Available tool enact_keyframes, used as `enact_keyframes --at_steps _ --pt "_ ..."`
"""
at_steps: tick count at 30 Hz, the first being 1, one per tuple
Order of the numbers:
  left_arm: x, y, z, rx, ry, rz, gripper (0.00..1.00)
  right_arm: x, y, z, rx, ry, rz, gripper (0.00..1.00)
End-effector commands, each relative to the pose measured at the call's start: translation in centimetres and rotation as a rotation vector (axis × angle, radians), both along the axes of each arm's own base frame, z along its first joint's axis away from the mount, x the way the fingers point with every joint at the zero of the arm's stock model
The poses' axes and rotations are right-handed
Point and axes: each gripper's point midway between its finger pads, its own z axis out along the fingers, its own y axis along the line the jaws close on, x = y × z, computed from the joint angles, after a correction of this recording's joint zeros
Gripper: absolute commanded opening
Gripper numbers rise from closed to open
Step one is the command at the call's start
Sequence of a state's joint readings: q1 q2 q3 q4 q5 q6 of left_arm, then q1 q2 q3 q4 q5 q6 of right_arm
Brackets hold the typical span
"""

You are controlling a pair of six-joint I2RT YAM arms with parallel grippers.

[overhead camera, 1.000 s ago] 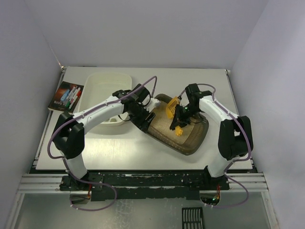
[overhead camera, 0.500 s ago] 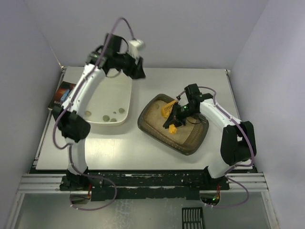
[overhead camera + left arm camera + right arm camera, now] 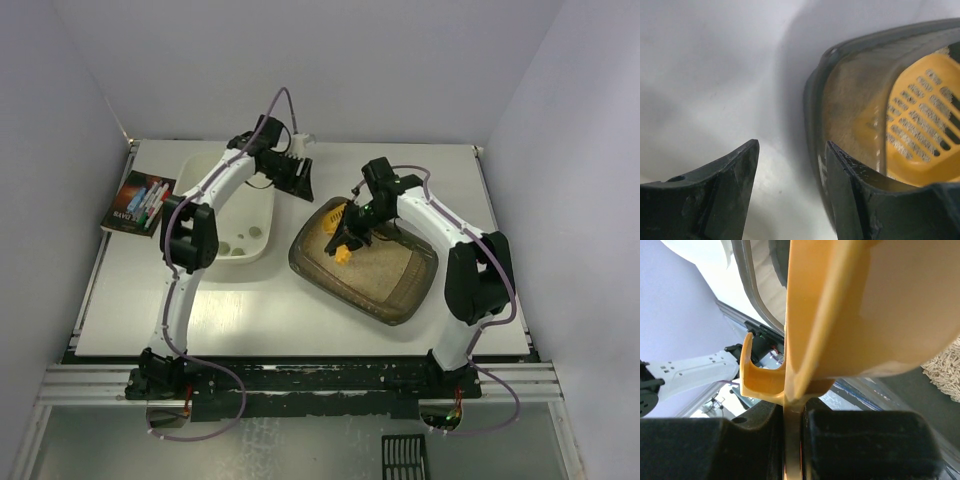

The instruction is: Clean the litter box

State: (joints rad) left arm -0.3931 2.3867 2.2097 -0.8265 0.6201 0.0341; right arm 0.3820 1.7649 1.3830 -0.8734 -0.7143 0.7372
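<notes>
The litter box (image 3: 392, 278) is a dark translucent tray with beige litter, lying at an angle right of centre. My right gripper (image 3: 352, 238) is over its far-left end, shut on the handle of a yellow slotted scoop (image 3: 336, 224). In the right wrist view the gripper (image 3: 792, 412) pinches the handle's thin edge, and the scoop (image 3: 865, 305) fills the frame. My left gripper (image 3: 300, 180) is open and empty just behind the box's far-left corner. In the left wrist view the gripper (image 3: 792, 145) has its right finger beside the box rim (image 3: 812, 100), with the scoop (image 3: 925, 130) showing through the wall.
A cream-white tub (image 3: 200, 180) stands left of the litter box, with a few grey-green clumps (image 3: 236, 246) at its near end. A dark pack of markers (image 3: 140, 200) lies at the table's left edge. A black grille (image 3: 405, 458) lies below the arm bases.
My left arm swung up to the back wall, then came down to the litter box's far-left corner. My right gripper carried the scoop leftwards to the box's far-left end.
</notes>
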Motion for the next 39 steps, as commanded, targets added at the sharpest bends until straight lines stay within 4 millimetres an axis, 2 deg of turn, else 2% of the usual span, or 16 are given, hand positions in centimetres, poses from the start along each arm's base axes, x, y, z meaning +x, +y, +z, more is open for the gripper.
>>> enact_keyframes --at_steps 1,6,11,15,24,32,39 --pt "2.0 -2.8 4.0 -0.080 -0.156 0.031 0.67 0.1 -1.2 -0.6 -0.105 0.020 -0.010 0.00" --pt "1.9 -4.4 3.1 -0.094 -0.137 0.050 0.67 -0.9 -2.2 -1.3 -0.150 0.030 -0.001 0.00" --pt "0.7 -5.6 1.5 -0.083 -0.092 0.033 0.65 -2.0 -2.8 -2.7 -0.178 0.069 0.016 0.00" --pt "0.0 -5.8 1.0 -0.064 -0.108 0.043 0.65 -1.2 -3.0 -3.4 -0.217 0.051 -0.001 0.00" --pt "-2.2 -6.3 -0.7 -0.029 -0.064 0.004 0.65 -0.3 -1.9 -5.5 -0.215 0.069 0.014 0.00" --pt "-2.8 -6.4 -1.3 -0.030 -0.042 -0.008 0.64 0.9 -0.7 -7.2 -0.203 0.037 -0.003 0.00" --pt "-3.1 -6.5 -1.5 -0.030 -0.029 -0.012 0.64 0.7 1.3 -8.0 -0.055 0.030 -0.015 0.00"
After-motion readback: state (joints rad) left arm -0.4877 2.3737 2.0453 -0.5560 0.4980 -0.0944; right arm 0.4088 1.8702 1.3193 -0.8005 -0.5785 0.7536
